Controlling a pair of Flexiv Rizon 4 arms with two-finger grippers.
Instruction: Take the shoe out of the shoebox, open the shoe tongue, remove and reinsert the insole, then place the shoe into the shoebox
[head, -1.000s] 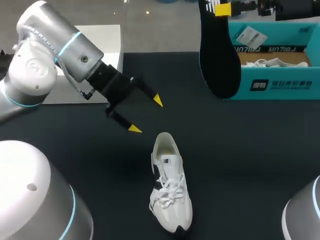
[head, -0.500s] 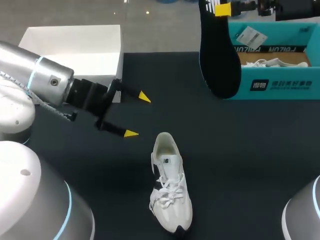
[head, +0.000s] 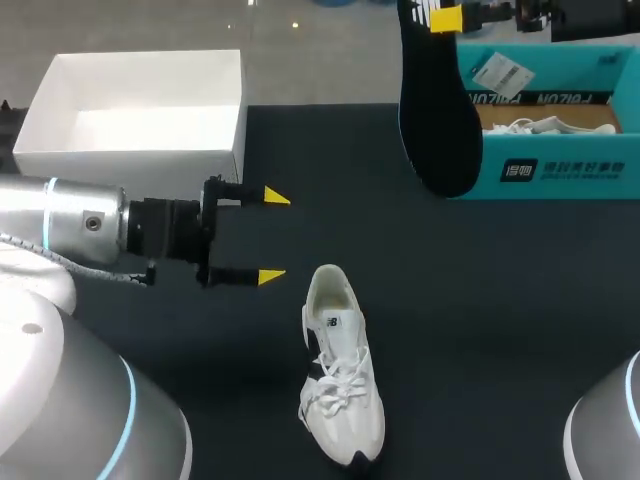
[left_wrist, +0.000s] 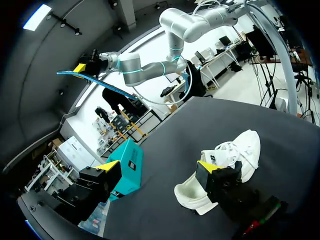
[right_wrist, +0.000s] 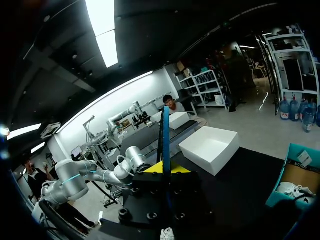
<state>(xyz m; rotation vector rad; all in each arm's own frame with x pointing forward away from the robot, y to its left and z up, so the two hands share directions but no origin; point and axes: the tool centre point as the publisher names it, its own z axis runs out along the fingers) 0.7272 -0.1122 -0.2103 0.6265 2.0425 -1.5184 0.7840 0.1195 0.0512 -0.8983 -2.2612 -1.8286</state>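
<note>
So, starting left: a white box (head: 140, 110) sits at the far corner. My left gripper (head: 274, 237) hangs well above the table, off to the side of the heel of the shoe (head: 342, 380), fingers wide apart and holding nothing. I'd guess it's lined up to steady the shoe, which lies on the dark table (head: 500, 300), opening up. Further right, the right gripper (head: 447, 18) is clamped on the black insole (head: 440, 120), dangling it in front of the teal shoebox (head: 560, 170), probably so it can slide back in.

Your work surface is a dark, matte table (head: 500, 300), softly and evenly lit; its far edge runs straight from left to right.
</note>
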